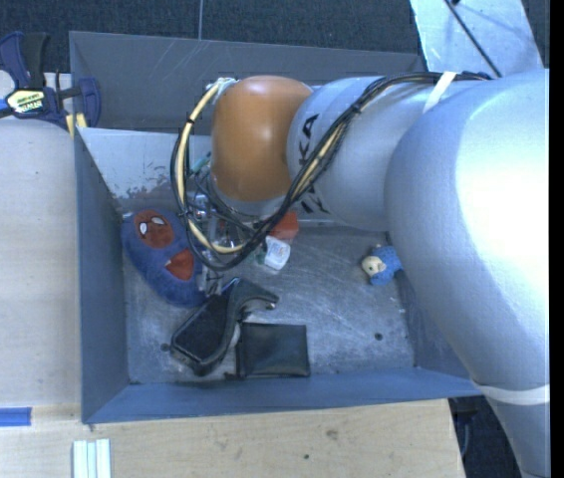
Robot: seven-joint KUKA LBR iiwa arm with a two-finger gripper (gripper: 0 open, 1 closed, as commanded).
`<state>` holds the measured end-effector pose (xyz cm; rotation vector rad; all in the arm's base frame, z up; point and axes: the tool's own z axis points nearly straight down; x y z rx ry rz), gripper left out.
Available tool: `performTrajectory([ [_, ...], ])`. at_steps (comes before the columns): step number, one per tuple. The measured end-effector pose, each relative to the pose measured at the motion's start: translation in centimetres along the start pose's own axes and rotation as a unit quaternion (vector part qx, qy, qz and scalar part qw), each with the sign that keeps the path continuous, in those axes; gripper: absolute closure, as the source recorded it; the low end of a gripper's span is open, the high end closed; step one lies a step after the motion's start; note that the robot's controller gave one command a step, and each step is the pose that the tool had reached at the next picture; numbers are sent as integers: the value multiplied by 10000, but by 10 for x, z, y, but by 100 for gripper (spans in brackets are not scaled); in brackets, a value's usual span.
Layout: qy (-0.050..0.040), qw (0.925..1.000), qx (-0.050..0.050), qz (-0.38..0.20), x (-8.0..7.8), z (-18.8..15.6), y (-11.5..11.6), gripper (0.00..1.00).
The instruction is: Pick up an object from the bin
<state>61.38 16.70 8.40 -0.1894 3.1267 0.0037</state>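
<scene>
My gripper (pixel 212 229) hangs low over the left middle of the bin, mostly hidden beneath the arm's orange cover and cables. Just to its left lies a blue soft shoe-like thing with red patches (pixel 157 252). A small red and white thing (pixel 280 239) peeks out at the gripper's right side. Below the gripper lies a black curved object (pixel 202 332), and against it a flat black square case (pixel 273 351).
A small blue and yellow toy figure (pixel 380 265) lies alone on the bin floor at the right. The arm fills the upper right of the view and covers the bin's back right corner. Bare floor shows between the toy and the black case.
</scene>
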Motion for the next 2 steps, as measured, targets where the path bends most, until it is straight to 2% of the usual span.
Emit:
performTrajectory([
  [1,-52,10000,-12,10,-3,-2,0,100],
  [2,-15,10000,1,-75,24,-280,13,100],
])
